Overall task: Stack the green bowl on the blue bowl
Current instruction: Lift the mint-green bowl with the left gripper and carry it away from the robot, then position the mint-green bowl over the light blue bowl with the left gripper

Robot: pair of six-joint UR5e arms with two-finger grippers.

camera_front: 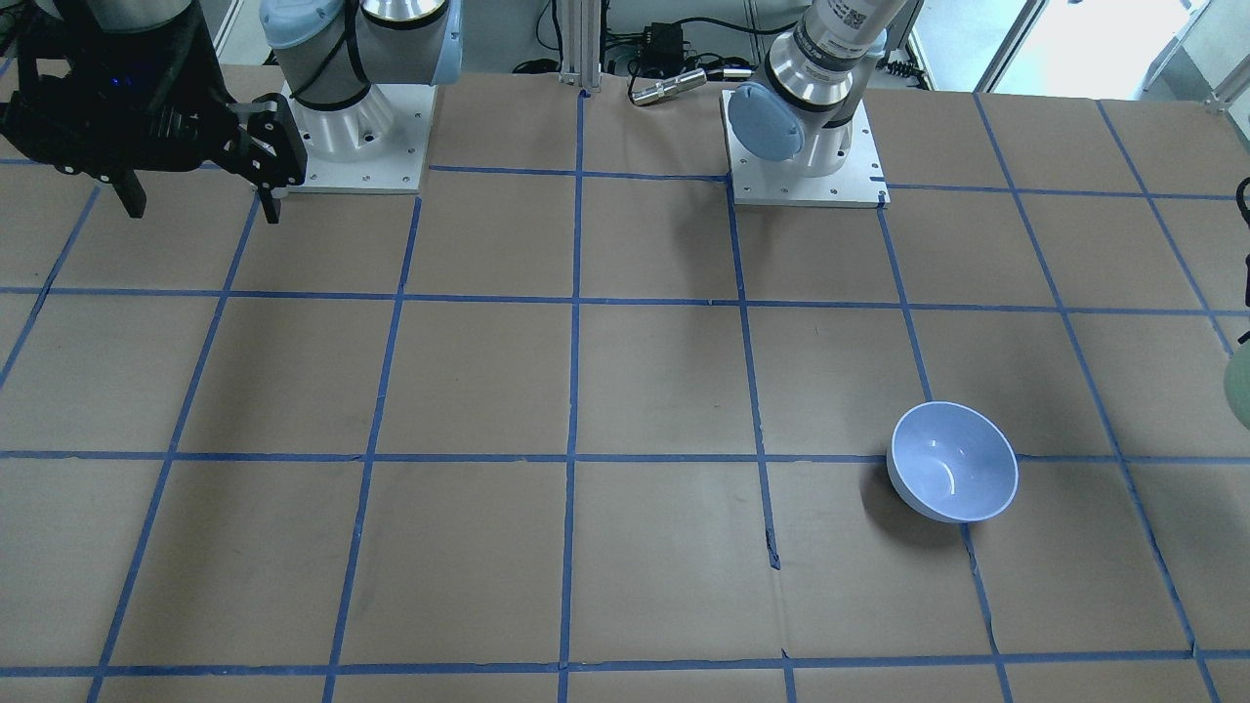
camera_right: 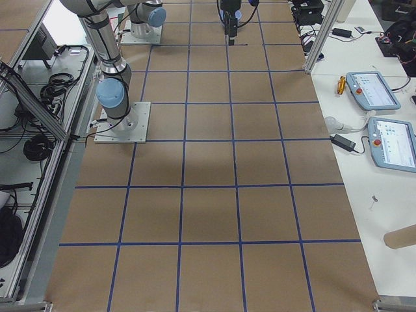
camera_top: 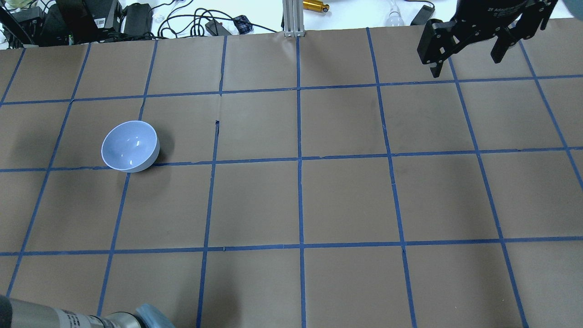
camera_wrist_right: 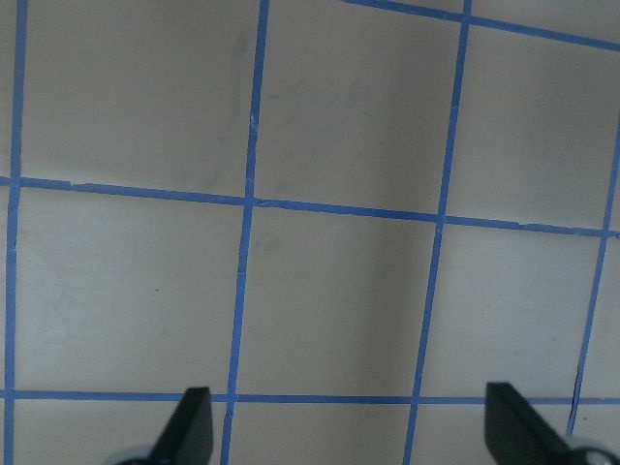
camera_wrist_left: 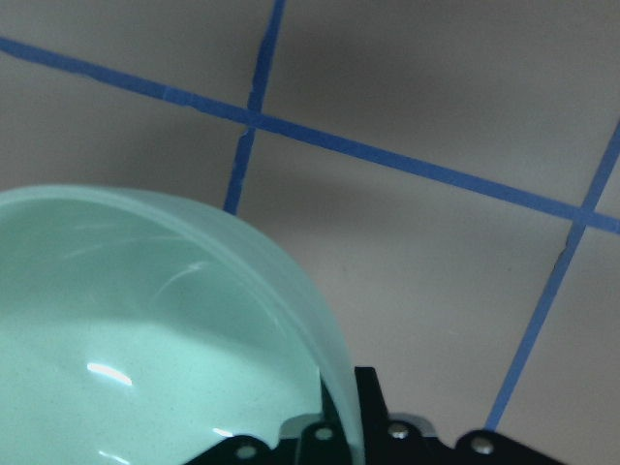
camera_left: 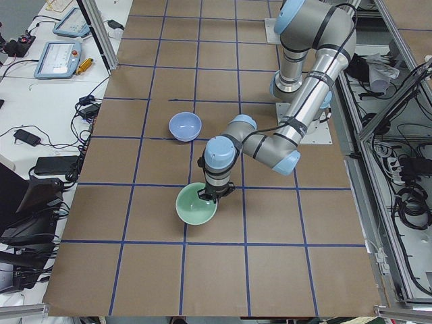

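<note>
We are reading nothing with certainty, we are seeing small white lettering on the black body of the right gripper (camera_top: 465, 64), upper right of the overhead view, and a code-patterned sticker (camera_front: 848, 14) on the left arm (camera_front: 815, 73), top of the front-facing view, both too blurred.

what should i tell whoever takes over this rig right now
Left gripper: jaws shut on the rim of the green bowl. The bowl is tilted; it is clear of the table.
Right gripper: jaws open, holding nothing, over the table's right side.
Blue bowl: upright, nothing in it, on the table's left half. It sits apart from the green bowl, which is nearer the left end.
Done: green bowl grasped.
Left: carry it over the blue bowl, lower it in, release.
</note>
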